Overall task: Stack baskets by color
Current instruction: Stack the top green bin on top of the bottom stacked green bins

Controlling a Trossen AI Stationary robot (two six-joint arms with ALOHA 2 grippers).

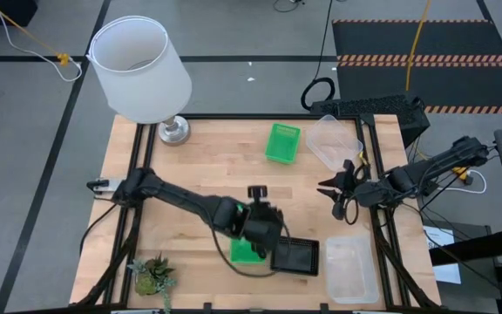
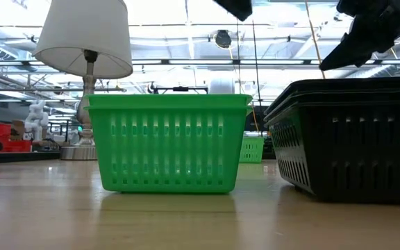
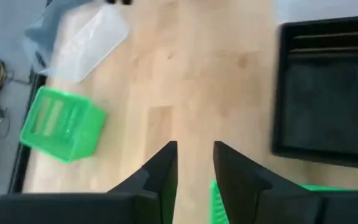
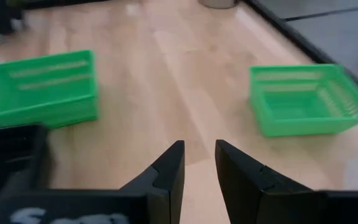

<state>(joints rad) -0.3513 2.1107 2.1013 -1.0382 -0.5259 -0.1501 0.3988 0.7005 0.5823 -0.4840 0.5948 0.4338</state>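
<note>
The bright green slotted plastic basket (image 1: 247, 251) is set at the table's near edge, just beside the black slotted basket (image 1: 295, 255), directly beneath the left gripper (image 3: 194, 163), whose fingers are seen slightly apart and empty. The second green basket (image 1: 282, 142) is placed well apart toward the far side, nearer the right gripper (image 4: 197, 163), whose fingers are likewise held slightly apart on nothing.

Grey floor (image 1: 234, 35) with black tape lines surrounds the wooden table (image 1: 207, 166).

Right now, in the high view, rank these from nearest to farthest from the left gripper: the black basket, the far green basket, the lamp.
1. Black basket, just beside the left gripper at the near edge.
2. Far green basket, mid-table toward the far side.
3. Lamp, far left corner.
</note>
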